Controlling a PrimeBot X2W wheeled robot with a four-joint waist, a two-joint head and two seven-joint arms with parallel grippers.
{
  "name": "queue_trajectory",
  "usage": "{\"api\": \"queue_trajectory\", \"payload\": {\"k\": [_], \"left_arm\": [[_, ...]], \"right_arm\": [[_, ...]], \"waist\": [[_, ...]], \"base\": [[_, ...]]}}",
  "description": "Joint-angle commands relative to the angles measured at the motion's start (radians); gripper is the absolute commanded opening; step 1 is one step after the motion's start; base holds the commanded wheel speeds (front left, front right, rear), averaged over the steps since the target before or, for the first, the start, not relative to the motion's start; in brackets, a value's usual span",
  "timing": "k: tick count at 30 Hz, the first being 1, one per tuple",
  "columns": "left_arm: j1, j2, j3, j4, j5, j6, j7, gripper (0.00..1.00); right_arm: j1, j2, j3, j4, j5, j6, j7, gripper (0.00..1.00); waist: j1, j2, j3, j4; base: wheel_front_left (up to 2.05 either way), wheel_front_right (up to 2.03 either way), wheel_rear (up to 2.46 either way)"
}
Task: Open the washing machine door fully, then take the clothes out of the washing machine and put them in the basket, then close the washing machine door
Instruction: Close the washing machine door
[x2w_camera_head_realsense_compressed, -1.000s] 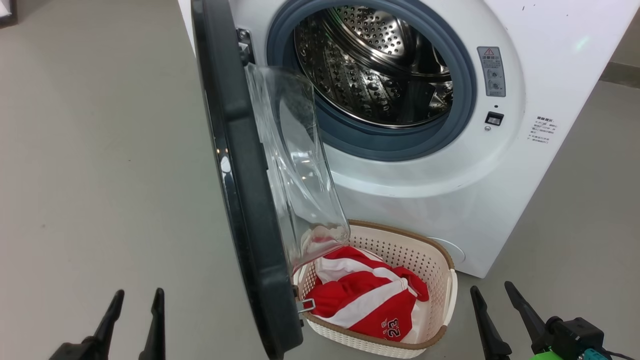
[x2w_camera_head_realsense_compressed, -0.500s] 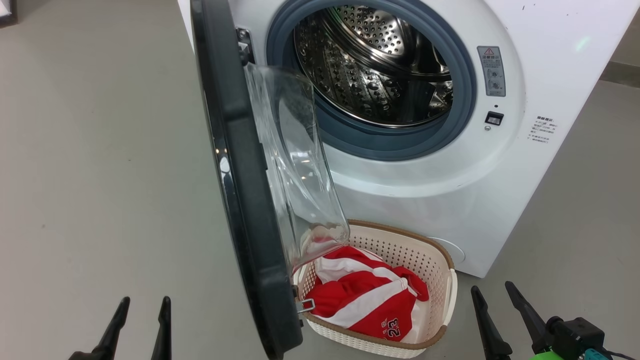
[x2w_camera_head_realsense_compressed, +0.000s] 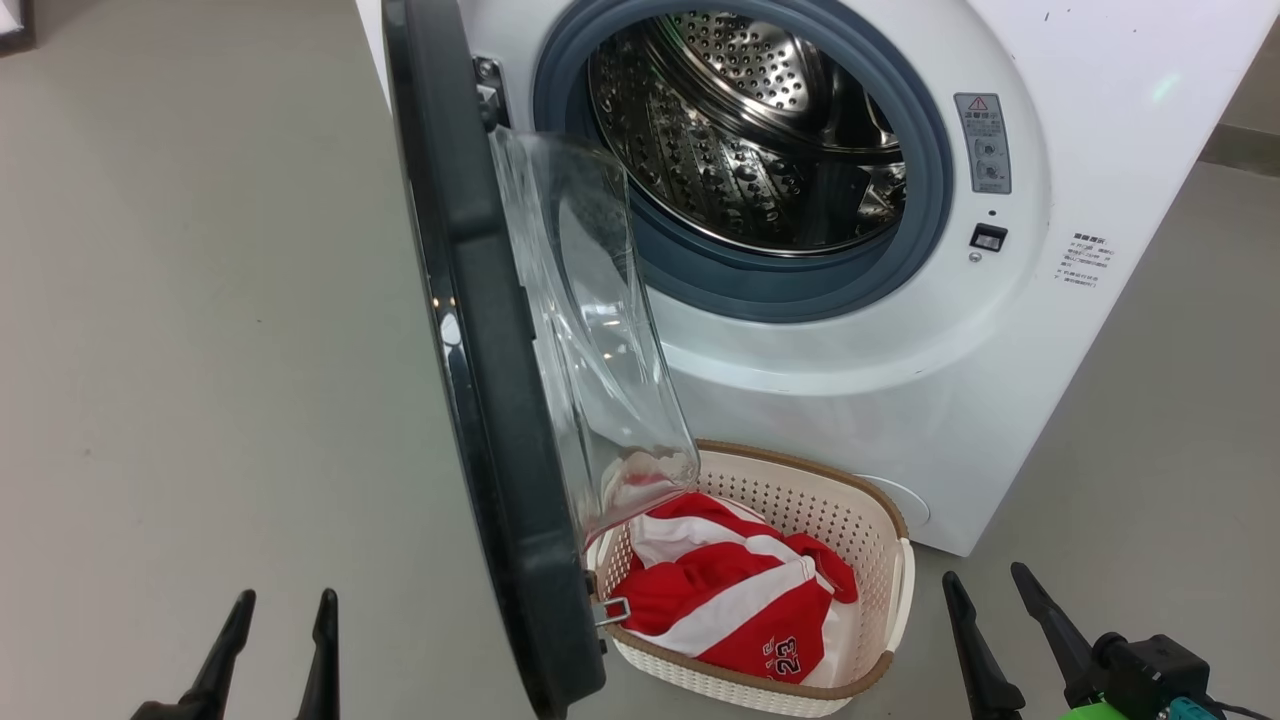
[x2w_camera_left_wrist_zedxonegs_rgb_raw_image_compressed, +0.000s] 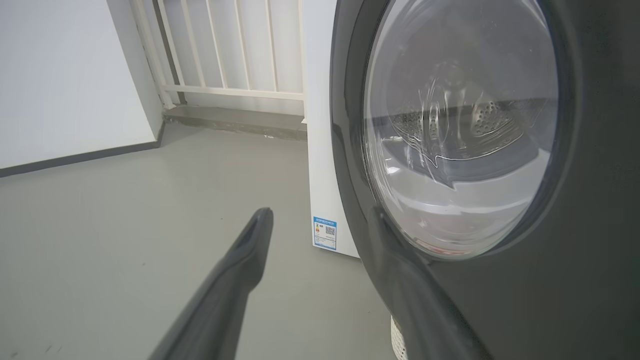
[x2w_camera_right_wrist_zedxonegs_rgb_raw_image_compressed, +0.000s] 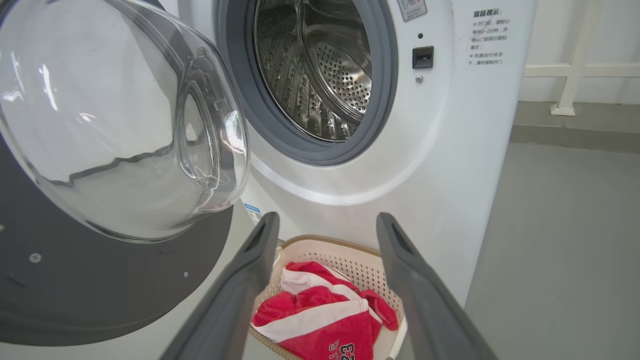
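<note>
The washing machine (x2w_camera_head_realsense_compressed: 860, 400) stands with its door (x2w_camera_head_realsense_compressed: 470, 350) swung out on the left, edge-on to me, glass bowl (x2w_camera_head_realsense_compressed: 590, 330) facing right. Bare perforated steel shows in the drum (x2w_camera_head_realsense_compressed: 750, 130). On the floor under the opening sits the basket (x2w_camera_head_realsense_compressed: 800, 495), holding the red and white clothes (x2w_camera_head_realsense_compressed: 730, 600) with "23" showing. My left gripper (x2w_camera_head_realsense_compressed: 286, 600) is open, low and left of the door; in its wrist view the left gripper (x2w_camera_left_wrist_zedxonegs_rgb_raw_image_compressed: 320, 220) faces the door's outer window (x2w_camera_left_wrist_zedxonegs_rgb_raw_image_compressed: 460, 125). My right gripper (x2w_camera_head_realsense_compressed: 983, 578) is open, right of the basket, and in the right wrist view the right gripper (x2w_camera_right_wrist_zedxonegs_rgb_raw_image_compressed: 327, 222) points over the clothes (x2w_camera_right_wrist_zedxonegs_rgb_raw_image_compressed: 320, 315).
Grey floor spreads to the left of the door and to the right of the machine. A white wall and railing (x2w_camera_left_wrist_zedxonegs_rgb_raw_image_compressed: 225, 50) stand behind on the left. A blue label (x2w_camera_left_wrist_zedxonegs_rgb_raw_image_compressed: 325, 233) marks the machine's lower corner.
My left gripper has shifted slightly right and lower in the head view. The door, basket, clothes and right gripper are where they were.
</note>
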Motion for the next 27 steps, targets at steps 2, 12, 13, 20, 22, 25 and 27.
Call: {"api": "queue_trajectory", "payload": {"k": [2,12,13,20,22,25,27], "left_arm": [[-0.029,0.007,0.036,-0.031,-0.005,-0.006,-0.012,1.00],[-0.048,0.029,0.017,-0.078,-0.161,-0.006,-0.012,0.01],[-0.052,0.035,0.016,-0.081,-0.195,-0.006,-0.012,0.00],[-0.094,0.125,-0.034,-0.062,-0.524,-0.006,-0.012,0.00],[-0.111,0.167,-0.053,-0.063,-0.630,-0.006,-0.012,0.00],[-0.125,0.206,-0.069,-0.066,-0.738,-0.006,-0.012,0.00],[-0.137,0.241,-0.092,-0.074,-0.861,-0.006,-0.012,0.00]], "right_arm": [[-0.028,-0.011,0.018,-0.023,-0.003,0.006,-0.006,1.00],[-0.030,-0.010,0.019,-0.020,-0.002,0.006,-0.006,1.00],[-0.030,-0.010,0.019,-0.020,-0.002,0.006,-0.006,1.00],[-0.030,-0.009,0.025,-0.019,-0.002,0.006,-0.006,1.00],[-0.030,-0.009,0.026,-0.020,-0.002,0.006,-0.006,1.00],[-0.030,-0.009,0.025,-0.021,-0.002,0.006,-0.006,1.00],[-0.031,-0.009,0.024,-0.021,-0.002,0.006,-0.006,1.00]], "waist": [[0.0000,-0.0001,0.000,0.000],[0.0000,-0.0001,-0.002,-0.001],[0.0000,-0.0001,-0.002,-0.001],[0.0000,-0.0001,-0.004,-0.013],[0.0000,-0.0001,-0.002,-0.017],[0.0000,-0.0001,0.000,-0.021],[0.0000,-0.0001,0.003,-0.025]], "base": [[0.00,0.00,0.00],[0.00,0.00,0.00],[0.00,0.00,0.00],[0.00,0.00,0.00],[0.00,0.00,0.00],[0.00,0.00,0.00],[0.00,0.00,0.00]]}}
